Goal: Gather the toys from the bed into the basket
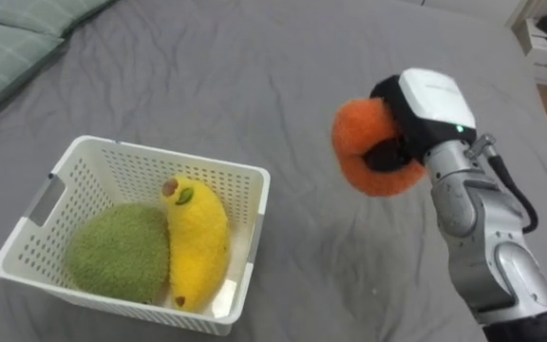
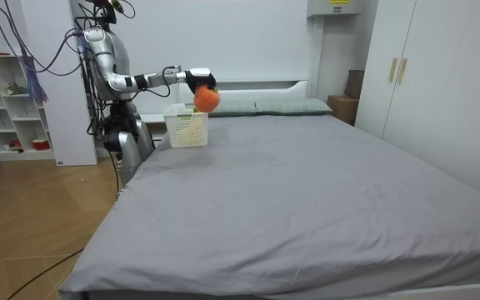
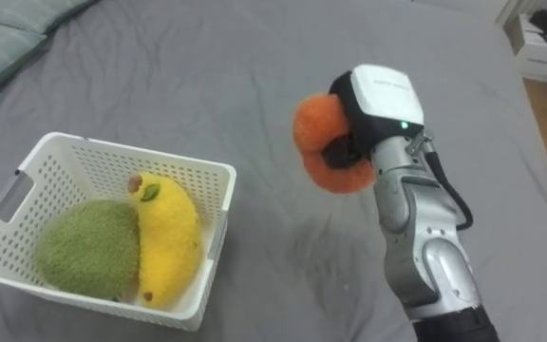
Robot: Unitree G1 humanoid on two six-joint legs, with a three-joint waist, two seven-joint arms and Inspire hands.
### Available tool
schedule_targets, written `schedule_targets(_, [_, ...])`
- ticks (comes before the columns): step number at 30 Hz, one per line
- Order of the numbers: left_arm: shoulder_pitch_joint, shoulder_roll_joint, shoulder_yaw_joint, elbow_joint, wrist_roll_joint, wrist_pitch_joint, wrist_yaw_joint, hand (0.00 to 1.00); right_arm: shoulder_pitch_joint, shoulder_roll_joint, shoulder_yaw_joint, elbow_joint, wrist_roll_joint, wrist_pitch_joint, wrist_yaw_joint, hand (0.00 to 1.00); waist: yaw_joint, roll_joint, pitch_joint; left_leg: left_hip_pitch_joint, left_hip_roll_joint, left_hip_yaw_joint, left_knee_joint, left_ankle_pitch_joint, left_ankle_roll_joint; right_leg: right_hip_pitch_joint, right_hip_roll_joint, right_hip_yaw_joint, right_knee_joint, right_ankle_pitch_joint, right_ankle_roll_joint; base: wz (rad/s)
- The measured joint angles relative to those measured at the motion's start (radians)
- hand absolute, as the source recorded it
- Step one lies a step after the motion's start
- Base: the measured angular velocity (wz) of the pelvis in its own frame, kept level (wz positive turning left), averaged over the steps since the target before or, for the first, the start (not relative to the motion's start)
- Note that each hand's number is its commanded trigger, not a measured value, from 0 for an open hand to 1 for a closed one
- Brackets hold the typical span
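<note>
Stands beside the bed [image 2: 307, 192] at its head-end corner, on the room view's left, right arm stretched out level over the grey cover. Grips an orange plush toy [image 1: 361, 128] in the right hand [image 1: 432, 100], dark fingers [image 1: 385, 155] curled tight round the toy's middle and pressing a dent into it. Holds the toy up in the air, clear of the cover, in from the bed's near edge and off to the right of a white slotted basket [image 1: 164, 157].

Basket resting on the cover close to the near edge, toward the head end, apart from the raised toy. Inside, two more toys lying side by side and touching: a round green plush toy [image 1: 117, 252] against the left wall, a long yellow plush toy [image 1: 198, 242] on the right, brown tip pointing to the far wall. Pale green pillows [image 1: 8, 47] at the head-end edge, beyond the basket's left side.

In the room view, white shelves [image 2: 7, 100] behind the robot and a white wardrobe [image 2: 423, 83] past the bed's far edge.
</note>
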Motion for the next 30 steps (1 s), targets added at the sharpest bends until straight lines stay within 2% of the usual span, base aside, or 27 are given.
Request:
schedule_targets(2, [-0.01,-0.003,0.0,0.005,0.001,0.0,-0.001,0.0,-0.01,0.0,0.006,-0.026,0.024,0.021,0.004,1.0,0.02,0.0,-0.0056,0.001,0.001,0.006,-0.001,0.0,0.0,-0.006,0.0,0.011,0.001,0.0,0.0,-0.08])
schedule_targets(4, [-0.011,-0.007,0.001,0.004,0.005,0.0,-0.001,0.0,-0.012,0.003,0.02,-0.059,0.035,0.034,0.015,1.0,0.03,0.0,-0.0072,0.003,0.001,0.01,-0.001,0.0,0.0,-0.007,-0.002,0.015,0.001,0.0,0.0,-0.08])
schedule_targets(9, [-0.021,-0.007,0.002,0.02,0.003,0.002,-0.001,0.0,-0.089,0.034,0.055,-0.071,0.058,0.073,0.059,1.0,0.042,0.0,-0.0075,-0.001,0.0,0.0,0.0,0.0,0.0,-0.006,-0.001,0.009,0.006,0.0,0.0,0.03])
schedule_targets(11, [-0.026,-0.008,0.001,0.022,0.004,0.009,0.0,0.0,-0.129,0.045,0.082,-0.072,0.094,0.097,0.088,1.0,0.063,-0.002,-0.0085,0.003,0.0,0.0,0.0,0.0,0.0,-0.005,-0.002,0.008,0.005,0.0,0.0,0.0])
schedule_targets(13, [-0.028,-0.008,0.001,0.023,0.005,0.01,0.0,0.0,-0.153,0.055,0.104,-0.072,0.106,0.1,0.118,1.0,0.08,-0.004,-0.0089,0.004,0.0,-0.002,0.0,0.0,0.0,-0.004,-0.002,0.008,0.005,0.0,0.0,0.02])
schedule_targets(18, [-0.038,-0.01,0.007,0.022,0.014,0.011,-0.001,0.0,-0.185,0.085,0.154,-0.072,0.124,0.116,0.169,1.0,0.118,-0.02,-0.0041,-0.001,-0.004,-0.031,0.001,0.002,-0.001,0.01,-0.004,-0.018,-0.003,0.0,0.0,0.15])
schedule_targets(19, [-0.043,-0.012,0.019,0.022,0.014,0.011,-0.003,0.0,-0.185,0.09,0.163,-0.072,0.124,0.117,0.18,1.0,0.139,-0.026,-0.0007,-0.004,-0.004,-0.034,0.001,0.003,0.0,0.01,-0.004,-0.021,-0.004,0.0,0.0,0.11])
schedule_targets(20, [-0.046,-0.012,0.024,0.022,0.017,0.011,-0.003,0.0,-0.185,0.09,0.178,-0.072,0.124,0.118,0.197,1.0,0.156,-0.032,-0.0003,-0.006,-0.006,-0.039,0.0,0.004,0.0,0.009,-0.004,-0.027,-0.004,0.0,0.0,0.11])
schedule_targets(23, [-0.051,-0.014,0.03,0.02,0.034,0.01,0.003,0.0,-0.185,0.102,0.203,-0.07,0.13,0.119,0.234,1.0,0.174,-0.045,-0.0004,-0.015,-0.011,-0.062,0.003,0.01,0.002,0.011,-0.006,-0.046,-0.004,0.001,0.002,0.2])
schedule_targets(24, [-0.051,-0.014,0.031,0.019,0.036,0.011,0.005,0.0,-0.185,0.108,0.205,-0.068,0.134,0.122,0.238,0.93,0.183,-0.046,0.0007,-0.015,-0.011,-0.064,0.005,0.01,0.002,0.011,-0.006,-0.047,-0.005,0.001,0.002,0.18])
schedule_targets(25, [-0.052,-0.018,0.032,0.015,0.044,0.011,0.01,0.0,-0.185,0.115,0.215,-0.063,0.138,0.13,0.246,0.7,0.192,-0.048,0.0013,-0.016,-0.012,-0.07,0.009,0.01,0.002,0.012,-0.006,-0.046,-0.005,0.002,0.003,0.14])
schedule_targets(26, [-0.052,-0.022,0.037,0.01,0.046,0.011,0.014,0.0,-0.185,0.116,0.226,-0.056,0.141,0.134,0.254,0.53,0.199,-0.048,0.0014,-0.017,-0.013,-0.079,0.013,0.01,0.002,0.015,-0.005,-0.045,-0.005,0.003,0.004,0.17])
schedule_targets(27, [-0.051,-0.024,0.039,0.009,0.047,0.011,0.016,0.0,-0.185,0.118,0.232,-0.054,0.141,0.138,0.258,0.0,0.202,-0.048,0.0021,-0.018,-0.014,-0.084,0.015,0.01,0.002,0.018,-0.005,-0.041,-0.005,0.003,0.004,0.22])
schedule_targets(28, [-0.052,-0.025,0.04,0.008,0.047,0.011,0.021,0.0,-0.185,0.131,0.235,-0.046,0.141,0.139,0.267,0.0,0.208,-0.049,0.0063,-0.018,-0.014,-0.093,0.015,0.01,0.002,0.025,-0.005,-0.038,-0.006,0.003,0.004,0.23])
schedule_targets(30, [-0.052,-0.026,0.04,0.007,0.049,0.012,0.023,0.0,-0.185,0.136,0.237,-0.043,0.14,0.139,0.281,0.0,0.213,-0.051,0.0085,-0.025,-0.016,-0.112,0.016,0.011,0.001,0.029,-0.005,-0.038,-0.006,0.003,0.004,0.28])
